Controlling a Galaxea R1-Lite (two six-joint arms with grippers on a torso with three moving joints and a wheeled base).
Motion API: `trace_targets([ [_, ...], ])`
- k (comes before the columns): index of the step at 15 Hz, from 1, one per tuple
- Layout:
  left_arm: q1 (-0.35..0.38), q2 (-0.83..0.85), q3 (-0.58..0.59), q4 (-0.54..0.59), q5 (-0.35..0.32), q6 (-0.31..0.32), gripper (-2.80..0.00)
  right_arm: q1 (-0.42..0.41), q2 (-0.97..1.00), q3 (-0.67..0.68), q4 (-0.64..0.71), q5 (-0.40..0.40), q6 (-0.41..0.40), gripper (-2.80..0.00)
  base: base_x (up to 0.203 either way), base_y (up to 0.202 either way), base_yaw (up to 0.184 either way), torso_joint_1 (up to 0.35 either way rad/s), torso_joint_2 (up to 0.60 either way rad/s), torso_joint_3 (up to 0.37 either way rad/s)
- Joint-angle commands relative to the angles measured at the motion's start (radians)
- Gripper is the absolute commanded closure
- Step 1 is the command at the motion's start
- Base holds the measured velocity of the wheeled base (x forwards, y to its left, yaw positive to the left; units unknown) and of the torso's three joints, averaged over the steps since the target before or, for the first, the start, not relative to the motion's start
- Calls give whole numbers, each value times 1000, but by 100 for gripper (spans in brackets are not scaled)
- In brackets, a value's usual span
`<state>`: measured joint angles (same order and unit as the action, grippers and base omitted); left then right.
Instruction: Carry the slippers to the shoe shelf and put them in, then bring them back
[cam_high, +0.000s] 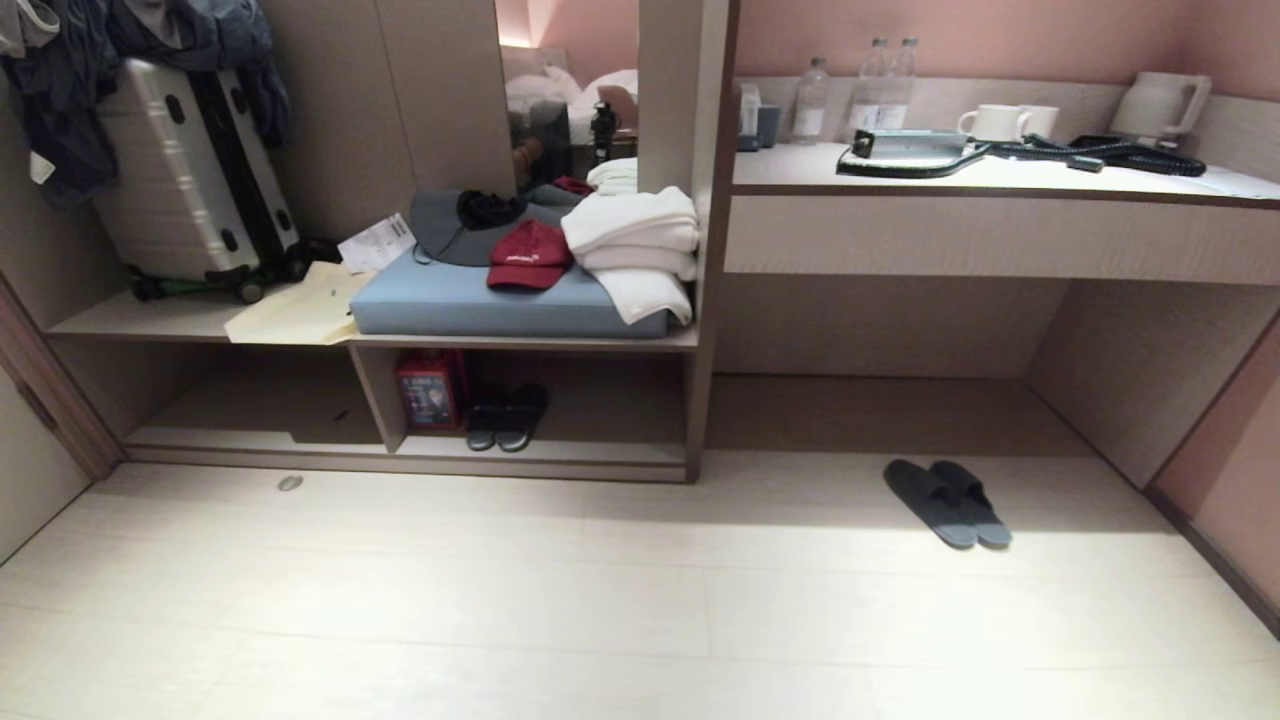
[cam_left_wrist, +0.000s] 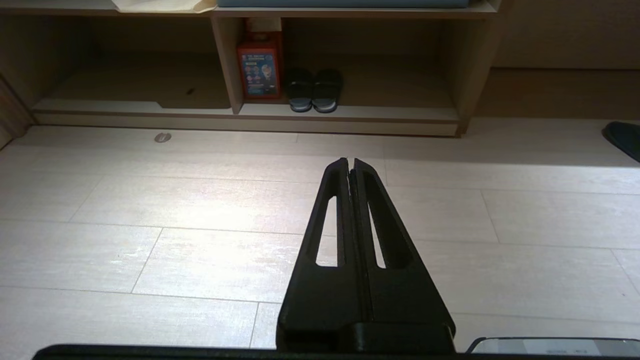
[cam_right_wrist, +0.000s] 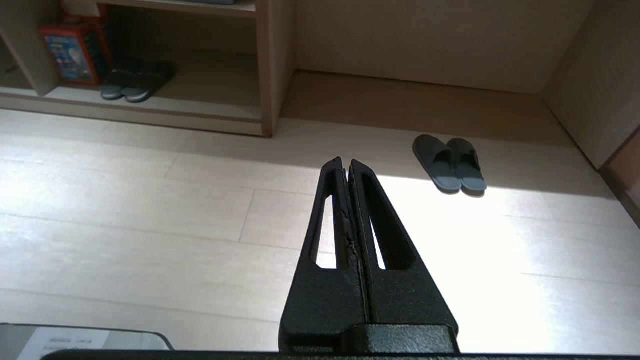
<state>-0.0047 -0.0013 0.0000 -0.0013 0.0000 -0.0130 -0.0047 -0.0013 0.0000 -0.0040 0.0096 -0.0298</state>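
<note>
Head view: slippers (cam_high: 948, 502) sat side by side on the floor (cam_high: 600, 600) right of the shelf (cam_high: 545, 450), in front of the desk's alcove; a darker pair (cam_high: 506, 416) was inside the shelf. Left wrist: left gripper (cam_left_wrist: 350, 161) had jaws pressed together, holding nothing. Right wrist: right gripper (cam_right_wrist: 345, 161) was the same, well short of the slippers.
</note>
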Motion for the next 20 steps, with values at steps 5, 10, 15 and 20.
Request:
trace_targets([
  [5, 0, 1, 2, 0, 0, 0, 0, 0, -2, 0, -1, 0, -1, 0, -194, 0, 1, 4, 3, 1],
  [10, 0, 1, 2, 0, 1, -1, 0, 0, -2, 0, -1, 0, -1, 0, -194, 0, 1, 2, 4, 1],
  [15, 0, 1, 2, 0, 2, -1, 0, 0, -2, 0, -1, 0, -1, 0, -197, 0, 2, 2, 1, 2],
  [20, 0, 1, 2, 0, 0, 1, 0, 0, -2, 0, -1, 1, -1, 0, -196, 0, 1, 3, 3, 3],
])
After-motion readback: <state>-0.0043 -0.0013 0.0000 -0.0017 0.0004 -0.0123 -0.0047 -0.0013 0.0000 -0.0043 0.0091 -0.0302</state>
